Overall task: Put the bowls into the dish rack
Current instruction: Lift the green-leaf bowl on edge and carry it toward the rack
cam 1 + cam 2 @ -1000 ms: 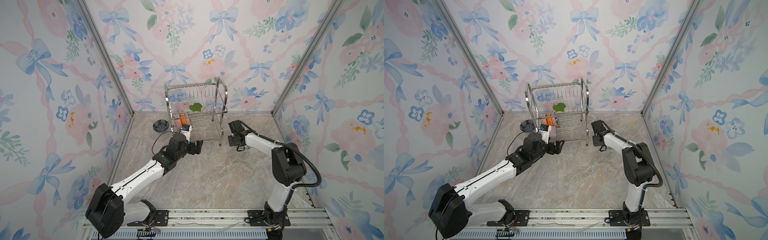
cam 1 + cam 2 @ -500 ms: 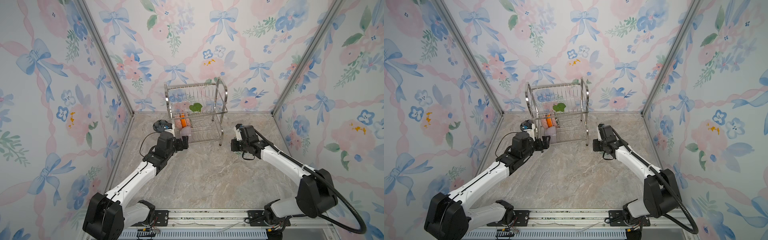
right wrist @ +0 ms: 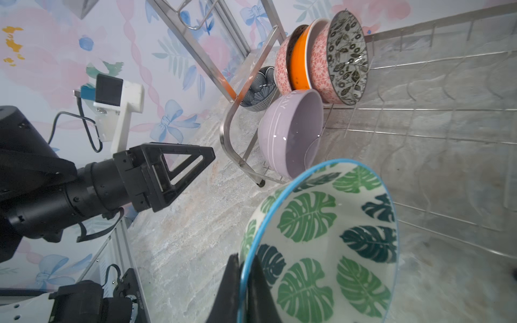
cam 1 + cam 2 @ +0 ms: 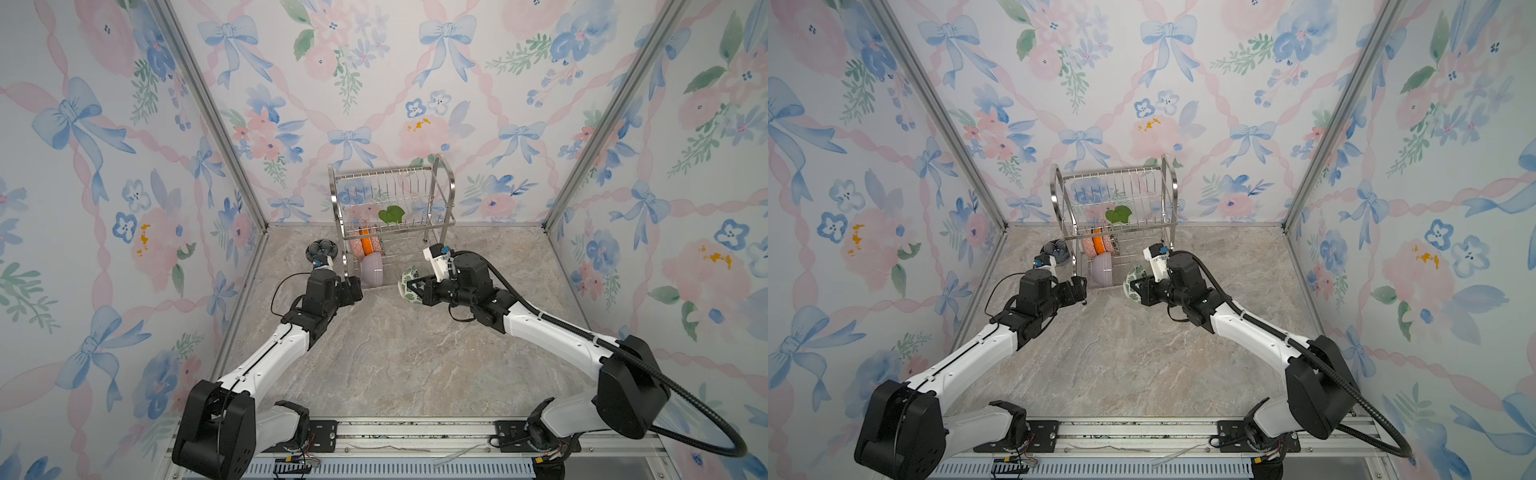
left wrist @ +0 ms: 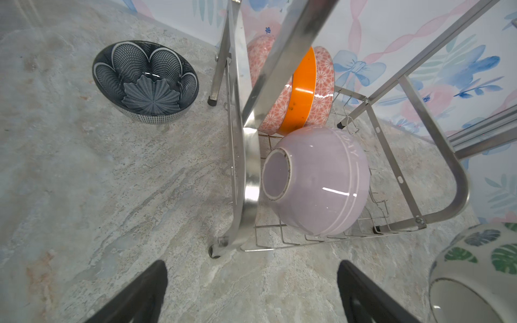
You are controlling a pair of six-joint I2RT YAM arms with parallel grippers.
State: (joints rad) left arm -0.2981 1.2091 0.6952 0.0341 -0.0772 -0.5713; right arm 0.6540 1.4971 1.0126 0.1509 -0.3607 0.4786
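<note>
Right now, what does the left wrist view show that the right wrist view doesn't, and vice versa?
Left wrist only: the foot ring under the lavender bowl, and the left gripper wide open. Right wrist only: the patterned inside of a black-and-white floral bowl, and the right gripper shut on the green-leaf bowl at its rim. Both: those lavender and green-leaf bowls, the orange bowl, and the dark blue bowl outside the dish rack.

The grey-beige marble-patterned bench (image 4: 395, 353) carried two things directly. A two-tier shiny steel wire dish rack (image 5: 246, 167) stood on its feet straight ahead of the left end effector (image 5: 251, 290), nearest foot just in front of it. A dark blue petal-patterned ceramic bowl (image 5: 145, 81) sat upright farther ahead, beside the rack, apart from its leg.
</note>
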